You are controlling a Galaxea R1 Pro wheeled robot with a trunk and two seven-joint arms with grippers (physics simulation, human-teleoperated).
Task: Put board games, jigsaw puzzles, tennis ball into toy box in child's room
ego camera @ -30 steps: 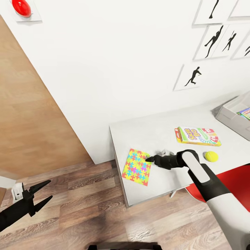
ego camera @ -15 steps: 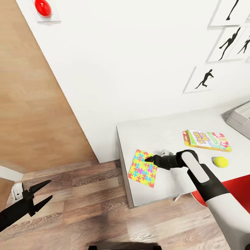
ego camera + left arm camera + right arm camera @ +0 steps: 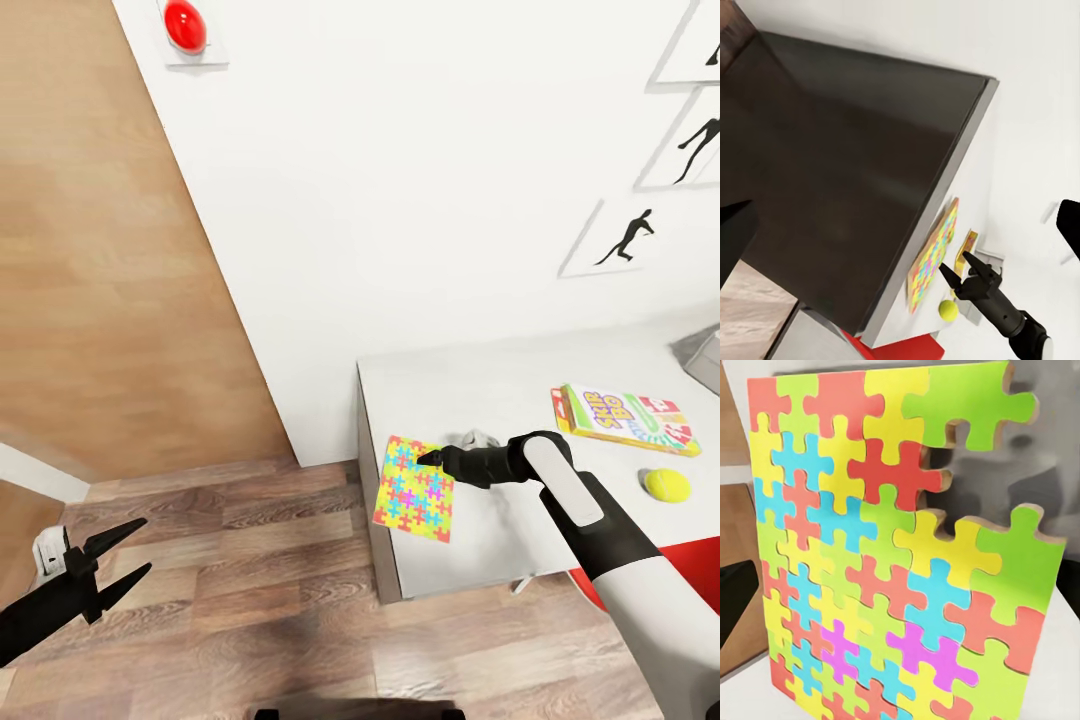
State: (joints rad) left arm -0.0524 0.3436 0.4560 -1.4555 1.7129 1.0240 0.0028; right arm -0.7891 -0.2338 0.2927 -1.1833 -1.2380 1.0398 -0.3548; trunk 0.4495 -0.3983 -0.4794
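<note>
Now jigsaw puzzle (image 3: pixel 415 489) overhanging table (image 3: pixel 470 380) edge further.

jigsaw puzzle (image 3: pixel 414 488) at table (image 3: pixel 470 385) corner, board game (image 3: pixel 622 418), tennis ball (image 3: pixel 667 485) rightward

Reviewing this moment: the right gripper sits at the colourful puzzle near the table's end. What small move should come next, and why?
Probably ease the right gripper down and close on the jigsaw puzzle's near edge. Its tips sit at that edge, and in the left wrist view its fingers look spread, so nothing seems gripped yet. The puzzle overhangs the table end, so a push could tip it off.
</note>
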